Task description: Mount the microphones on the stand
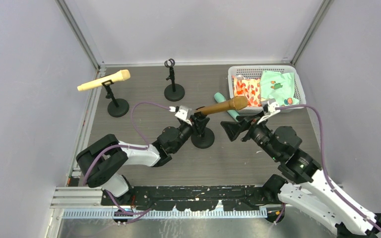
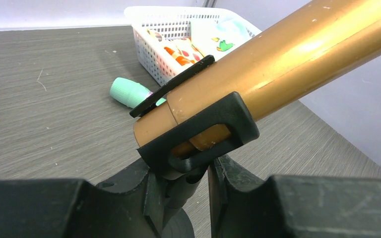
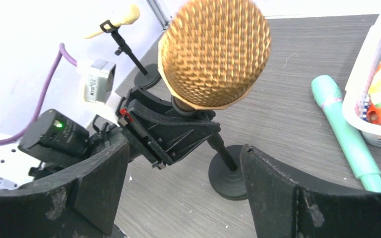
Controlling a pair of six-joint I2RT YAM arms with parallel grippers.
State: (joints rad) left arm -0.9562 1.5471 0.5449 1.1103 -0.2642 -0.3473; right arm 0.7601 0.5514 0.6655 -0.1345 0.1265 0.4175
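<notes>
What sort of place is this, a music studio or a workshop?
Most likely a robot test cell in a lab: plain pale wall panels box in a grey wood-grain table, two white-and-black robot arms are bolted at its edge, and black round-based microphone stands serve as props.

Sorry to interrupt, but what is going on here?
The golden-brown microphone sits in the clip of the near stand, whose stem the left gripper clamps between its fingers. The right gripper is open beside the head. The cream-yellow microphone is mounted; the mint-green microphone lies on the table by the basket, and the back stand is empty.
</notes>
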